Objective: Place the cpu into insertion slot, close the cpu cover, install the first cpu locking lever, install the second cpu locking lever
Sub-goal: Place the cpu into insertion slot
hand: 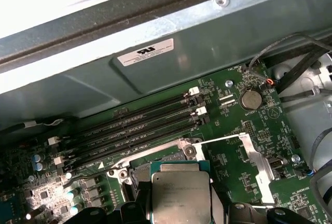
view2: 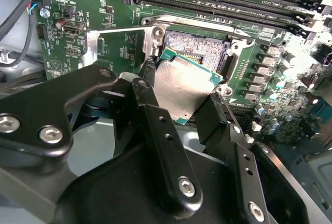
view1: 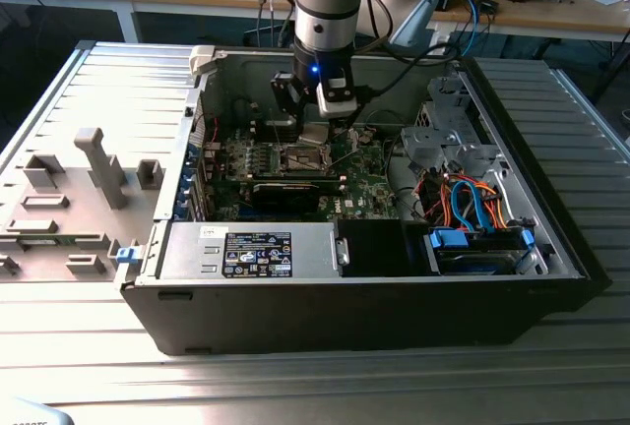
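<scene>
2 black fingers (view2: pixel 155 117) of the gripper (view2: pixel 184 92) are clamped on opposite edges of the cpu (view2: pixel 179 79), silvery lid up, green substrate showing at the corners

cpu is not seated: in the second wrist view it hangs just short of the insertion slot (view2: pixel 199 45), far corner overlapping the socket's near rim. Cannot tell if that corner touches or clears. In the first wrist view the cpu (hand: pixel 180 193) sits on the near side of the 4 memory slots (hand: pixel 140 125)

cpu cover (view2: pixel 92 47) is swung open and tilted up beside the socket, so the pin field is bare. Same frame shows in the first wrist view (hand: pixel 254 156)

My read on doing this step well:
- square the chip to the socket walls before any descent; it looks slightly skewed to the opening from this angle
- match the corner and notch keying, I can't read the markers here
- go down flat and slow, 0 side load: exposed pins bend easily, a tilted corner entry is the main risk
- fingers sit on the edges that must pass the socket walls, so clearance looks tight
- let go only once the chip lies level in the recess

Pose: in the exterior view the arm (view1: pixel 325 2) drops near vertical into the open PC case (view1: pixel 295 307), wrist over the motherboard (view1: pixel 369 184) toward the case's far wall, with the held cpu (view1: pixel 313 133) just above the socket
</scene>
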`<state>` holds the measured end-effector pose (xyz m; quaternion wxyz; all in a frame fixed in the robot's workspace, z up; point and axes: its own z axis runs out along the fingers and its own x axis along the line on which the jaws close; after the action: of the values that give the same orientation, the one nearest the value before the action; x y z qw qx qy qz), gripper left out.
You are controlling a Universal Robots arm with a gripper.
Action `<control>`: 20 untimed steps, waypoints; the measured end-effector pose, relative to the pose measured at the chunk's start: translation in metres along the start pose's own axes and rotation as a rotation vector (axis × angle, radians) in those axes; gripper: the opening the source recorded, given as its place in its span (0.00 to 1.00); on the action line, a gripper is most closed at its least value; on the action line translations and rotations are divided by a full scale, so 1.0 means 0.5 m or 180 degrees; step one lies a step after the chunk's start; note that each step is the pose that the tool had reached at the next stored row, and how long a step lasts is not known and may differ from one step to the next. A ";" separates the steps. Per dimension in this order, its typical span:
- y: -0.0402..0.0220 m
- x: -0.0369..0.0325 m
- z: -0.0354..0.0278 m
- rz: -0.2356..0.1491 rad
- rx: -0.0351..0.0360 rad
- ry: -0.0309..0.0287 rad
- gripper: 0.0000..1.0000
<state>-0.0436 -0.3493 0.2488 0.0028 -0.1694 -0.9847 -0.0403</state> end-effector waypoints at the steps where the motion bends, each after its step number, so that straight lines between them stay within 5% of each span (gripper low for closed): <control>1: 0.000 0.000 0.000 0.0014 0.0000 -0.0001 0.54; 20: 0.000 0.000 0.000 0.0260 -0.0005 -0.0021 0.54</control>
<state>-0.0436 -0.3493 0.2488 0.0011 -0.2096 -0.9769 -0.0404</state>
